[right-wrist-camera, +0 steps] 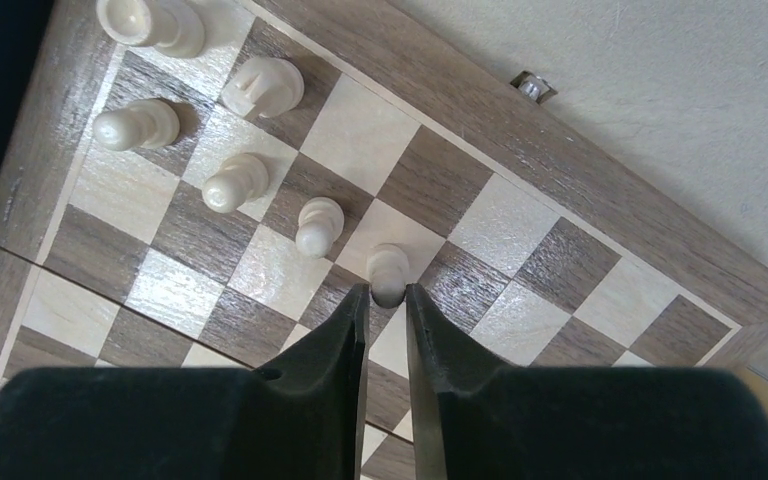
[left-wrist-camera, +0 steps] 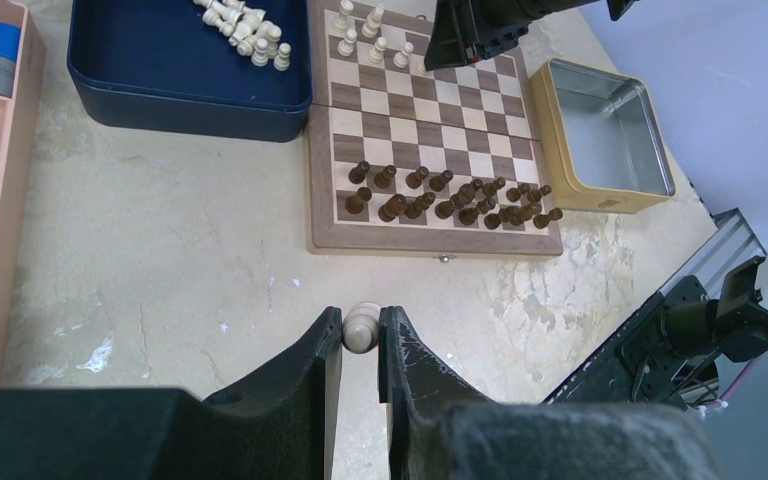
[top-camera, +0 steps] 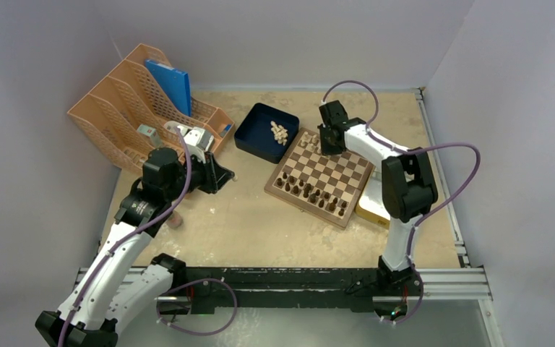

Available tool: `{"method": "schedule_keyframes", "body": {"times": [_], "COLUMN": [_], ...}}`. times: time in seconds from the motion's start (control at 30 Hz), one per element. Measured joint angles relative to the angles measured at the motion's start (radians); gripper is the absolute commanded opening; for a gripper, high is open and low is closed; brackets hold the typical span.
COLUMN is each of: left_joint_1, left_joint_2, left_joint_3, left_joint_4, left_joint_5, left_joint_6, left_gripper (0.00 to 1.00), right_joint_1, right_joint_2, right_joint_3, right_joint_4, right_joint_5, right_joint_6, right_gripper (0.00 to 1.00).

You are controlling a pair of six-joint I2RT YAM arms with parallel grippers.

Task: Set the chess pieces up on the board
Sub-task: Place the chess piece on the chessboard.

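Left gripper (left-wrist-camera: 360, 338) clenches a pale piece (left-wrist-camera: 364, 322) over the bench (left-wrist-camera: 160, 260), short of the board (left-wrist-camera: 430, 243) edge lined with dark pieces (left-wrist-camera: 440, 195), likely queued for placing. Right gripper (right-wrist-camera: 387, 300) straddles a pale pawn (right-wrist-camera: 388, 268) standing near the board's far edge; clamped or freed, I cannot tell. More pale pieces (left-wrist-camera: 245, 30) lie in the blue tray (left-wrist-camera: 190, 115) beside its far corner. Mottled beige bench, plain grey walls (top-camera: 260, 36).

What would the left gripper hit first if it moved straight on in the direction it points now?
The left gripper, shut on a pale piece, aims low toward the near rim of the board. It would probably touch the bare table first, though depth is unclear.
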Motion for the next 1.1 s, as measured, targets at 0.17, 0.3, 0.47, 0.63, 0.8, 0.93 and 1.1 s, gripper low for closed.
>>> {"method": "schedule_keyframes", "body": {"times": [0.17, 0.3, 0.47, 0.63, 0.8, 0.93, 1.1], "left_joint_1": [0.000, 0.000, 0.000, 0.000, 0.000, 0.000, 0.000], "left_joint_2": [-0.005, -0.005, -0.005, 0.000, 0.042, 0.058, 0.082], "left_joint_3": [0.000, 0.000, 0.000, 0.000, 0.000, 0.000, 0.003], "left_joint_4": [0.000, 0.000, 0.000, 0.009, 0.026, 0.026, 0.032], "left_joint_5": [0.000, 0.000, 0.000, 0.004, 0.028, 0.033, 0.034], "left_joint_6": [0.000, 0.000, 0.000, -0.008, -0.023, -0.043, -0.088], "left_gripper": [0.00, 0.00, 0.00, 0.00, 0.00, 0.00, 0.00], "right_joint_1": [0.000, 0.000, 0.000, 0.000, 0.000, 0.008, 0.070], "right_joint_2": [0.027, 0.033, 0.032, 0.016, -0.060, -0.168, -0.304], "right_joint_3": [0.004, 0.004, 0.006, 0.006, 0.001, -0.002, -0.022], "right_joint_4": [-0.002, 0.000, 0.000, -0.007, -0.023, -0.028, 0.017], "right_joint_5": [0.002, 0.006, 0.024, 0.057, 0.117, 0.151, 0.140], "right_joint_6": [0.000, 0.001, 0.005, 0.023, 0.052, 0.056, 0.053], "right_gripper": [0.29, 0.31, 0.37, 0.39, 0.40, 0.40, 0.41]}}
